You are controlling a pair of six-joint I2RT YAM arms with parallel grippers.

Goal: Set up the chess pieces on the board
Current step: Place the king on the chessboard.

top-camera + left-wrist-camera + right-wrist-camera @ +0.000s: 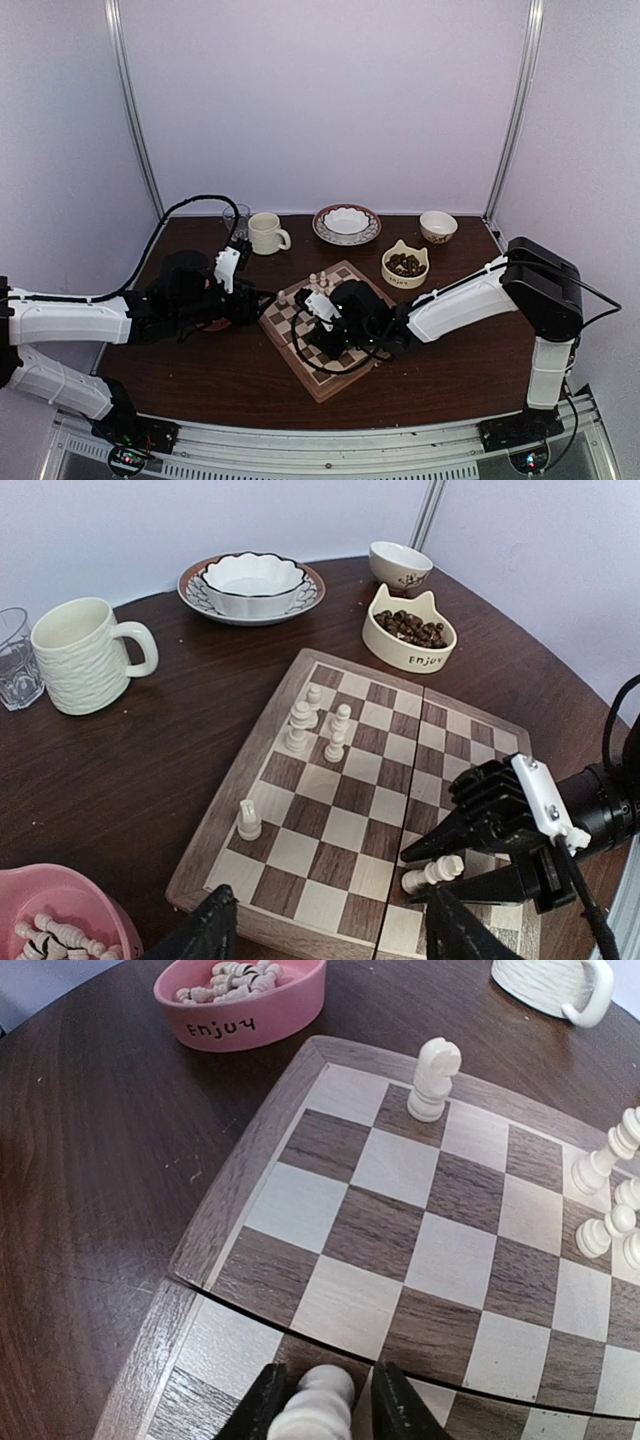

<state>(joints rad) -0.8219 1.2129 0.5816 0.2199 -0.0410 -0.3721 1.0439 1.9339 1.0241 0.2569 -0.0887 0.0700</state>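
The board (330, 385) (350, 770) (420, 1210) lies at an angle mid-table. Several cream chess pieces (318, 720) (610, 1195) stand near its far-left edge, and a knight (248, 820) (436, 1078) stands alone. My right gripper (305, 345) (320, 1405) is low over the board's near edge, open, with slim gaps around a cream piece (432, 874) (312, 1405) leaning between its fingers. My left gripper (250, 300) (325, 920) hovers open over the board's left corner, holding nothing.
A pink bowl (60, 900) (240, 1000) with several cream pieces sits left of the board. Behind it stand a cream mug (265, 232), a glass (237, 215), a patterned bowl on a plate (346, 222), a small bowl (438, 226), and a cat-shaped bowl (405, 265) of dark pieces.
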